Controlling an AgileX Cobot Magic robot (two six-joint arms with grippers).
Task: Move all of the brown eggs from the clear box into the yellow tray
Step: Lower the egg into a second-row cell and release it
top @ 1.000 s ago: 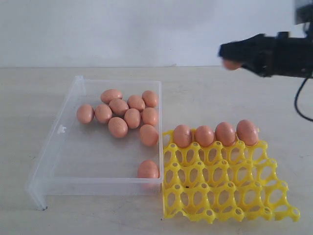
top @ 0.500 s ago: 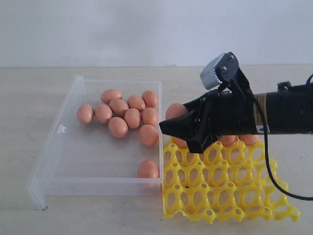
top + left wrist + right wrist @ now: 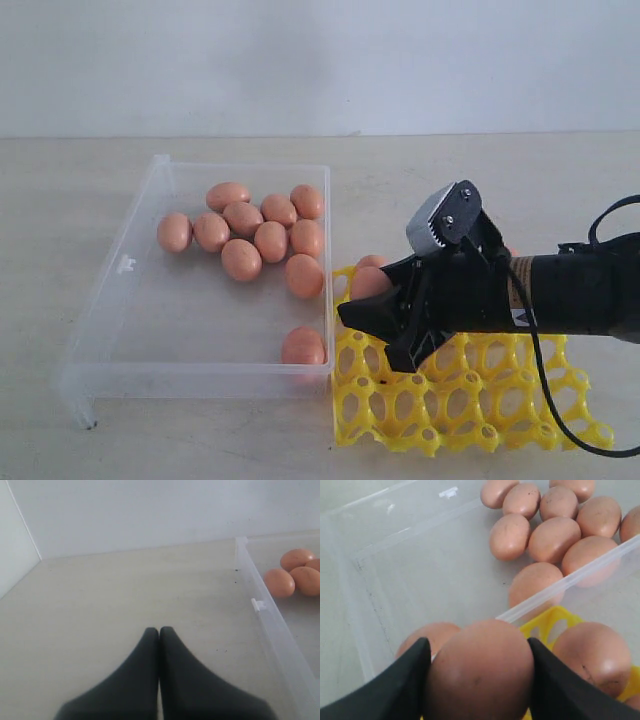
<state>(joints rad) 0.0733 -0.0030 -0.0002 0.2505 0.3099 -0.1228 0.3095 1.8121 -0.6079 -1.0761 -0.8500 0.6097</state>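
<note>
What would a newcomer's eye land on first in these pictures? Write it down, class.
The black right gripper holds a brown egg over the yellow tray, at its edge next to the clear box. A tight cluster of eggs lies in the box's far half, and one lone egg sits against its near wall.

Before me, a pale beige tabletop (image 3: pixel 480 170) carries two things: a shallow clear plastic box (image 3: pixel 200 320) at left, and just beside it, lower right, a bright yellow lattice egg tray (image 3: pixel 460 385).
</note>
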